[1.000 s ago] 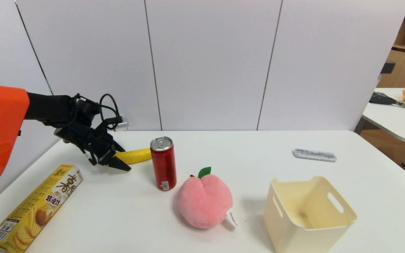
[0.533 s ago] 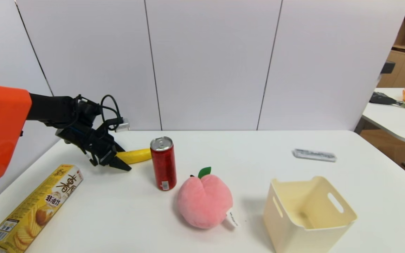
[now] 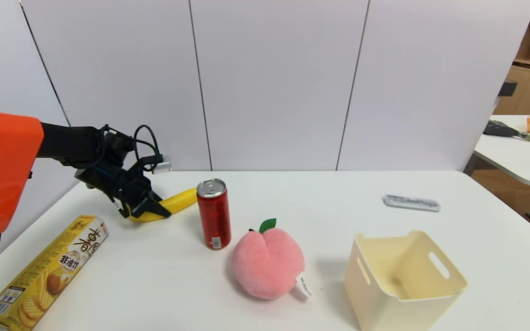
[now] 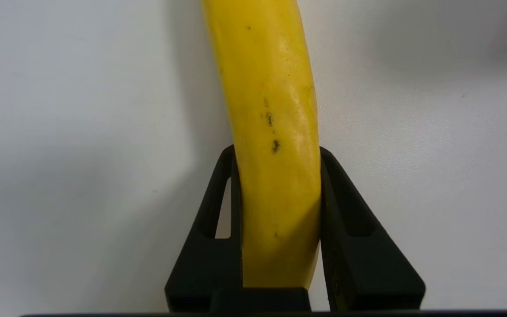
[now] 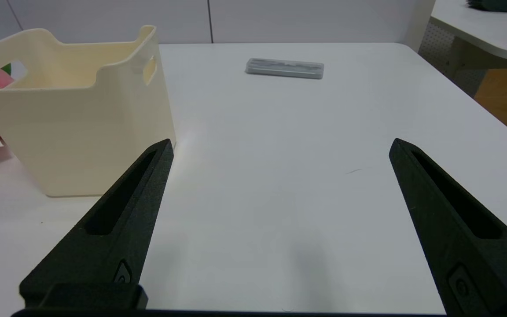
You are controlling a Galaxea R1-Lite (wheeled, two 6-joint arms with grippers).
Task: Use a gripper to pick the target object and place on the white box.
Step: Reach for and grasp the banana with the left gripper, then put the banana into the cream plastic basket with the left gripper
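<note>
White table (image 3: 320, 193) behind, left gripper (image 3: 147, 210) clamps banana (image 3: 180, 201) between its fingers

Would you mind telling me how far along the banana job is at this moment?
Done: the left tool is shut on the banana, one end tilted up beside the red can. Next: lifting it off the table. Left: carrying it past the plush peach to the white box, which holds nothing. The right tool waits open.
</note>
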